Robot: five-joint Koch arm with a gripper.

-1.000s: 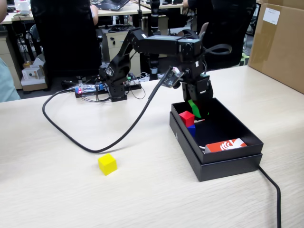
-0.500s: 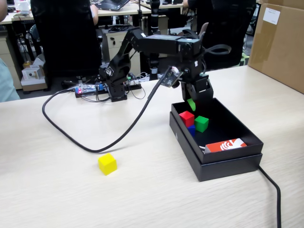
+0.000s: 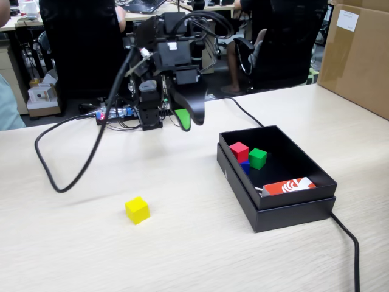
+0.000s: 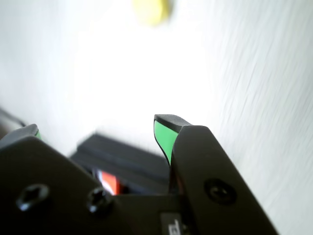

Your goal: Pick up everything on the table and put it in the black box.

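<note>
Office chairs are looming behind the tabletop (image 3: 73,255) as the empty, open tool (image 3: 189,117) is swinging away from the black box (image 3: 304,204), where the green cube (image 3: 258,158) is now lying beside red (image 3: 239,151) and blue (image 3: 245,166), toward the lone yellow cube (image 3: 137,210) near the front edge.

green cube (image 3: 258,158) dropped into black box (image 3: 285,201), empty gripper (image 3: 189,118) swung away left

Bare table (image 3: 182,243) lay all round the yellow cube (image 3: 137,210); I saw nothing touching it. The looping black cable (image 3: 61,176) hung just behind-left of it. The black box (image 3: 285,204) sat well apart, right.
</note>
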